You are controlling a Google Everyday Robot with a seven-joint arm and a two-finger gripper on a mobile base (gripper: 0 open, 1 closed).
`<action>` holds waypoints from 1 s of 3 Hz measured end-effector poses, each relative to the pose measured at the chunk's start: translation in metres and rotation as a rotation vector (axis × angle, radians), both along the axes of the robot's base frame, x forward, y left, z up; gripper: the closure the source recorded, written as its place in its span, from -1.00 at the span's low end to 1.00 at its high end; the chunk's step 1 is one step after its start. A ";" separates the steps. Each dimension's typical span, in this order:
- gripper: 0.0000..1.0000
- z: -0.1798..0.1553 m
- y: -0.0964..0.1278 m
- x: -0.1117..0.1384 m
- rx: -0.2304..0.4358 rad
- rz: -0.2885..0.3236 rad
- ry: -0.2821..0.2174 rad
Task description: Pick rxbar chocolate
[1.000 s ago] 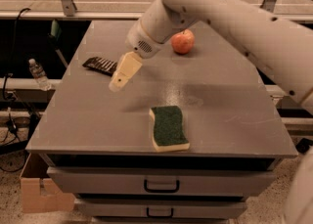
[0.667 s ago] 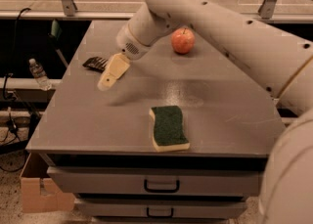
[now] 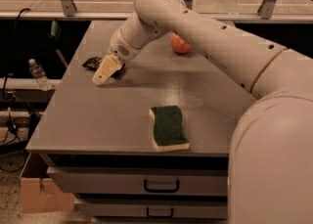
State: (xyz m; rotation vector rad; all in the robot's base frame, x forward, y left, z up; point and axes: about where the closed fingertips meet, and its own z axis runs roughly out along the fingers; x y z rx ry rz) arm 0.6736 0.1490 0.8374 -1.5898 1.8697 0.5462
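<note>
The rxbar chocolate (image 3: 92, 63) is a dark flat bar lying near the left edge of the grey table (image 3: 122, 115). Only its left end shows; the rest is hidden behind my gripper. My gripper (image 3: 104, 71) with its pale fingers is low over the bar's right part, right at the table surface. The white arm reaches in from the right across the table's back half.
A green-and-yellow sponge (image 3: 168, 127) lies near the table's front edge. A red apple (image 3: 181, 43) sits at the back, partly behind the arm. A water bottle (image 3: 38, 74) stands left of the table. Drawers (image 3: 161, 185) are under the tabletop, a cardboard box (image 3: 41, 193) on the floor.
The gripper has moved left and down toward the bar and now covers its right part. The bar, sponge and apple have not moved.
</note>
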 end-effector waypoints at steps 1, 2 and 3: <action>-0.08 -0.008 0.002 0.008 -0.002 -0.014 0.020; 0.42 0.003 0.000 0.012 0.020 -0.021 0.006; 0.86 0.020 0.001 0.009 0.048 -0.012 -0.019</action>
